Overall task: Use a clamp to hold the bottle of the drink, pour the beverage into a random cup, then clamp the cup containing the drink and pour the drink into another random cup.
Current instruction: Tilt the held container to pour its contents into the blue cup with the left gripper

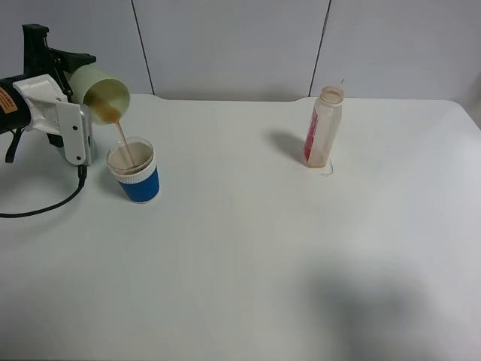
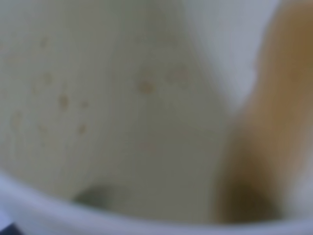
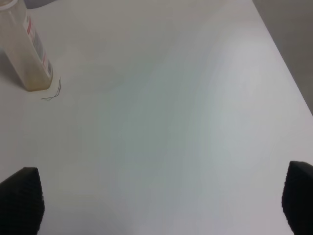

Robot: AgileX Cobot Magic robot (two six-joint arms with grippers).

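Plastic tumbler (image 1: 101,92) – light, slick, squashy – pinched mid-wall in my left end effector (image 1: 56,83), pouring; right end effector (image 3: 161,205) spread, empty

A pale yellow-green tumbler (image 1: 100,92) at the upper left of the frame spills a thin brown stream (image 1: 122,142) into a blue cup (image 1: 135,171) banded in ribbed white with a clear rim. At upper right, a translucent bottle (image 1: 324,126) carries a red label down one side. Both stand out against a plain white table (image 1: 263,248) and grey wall panels (image 1: 233,45).
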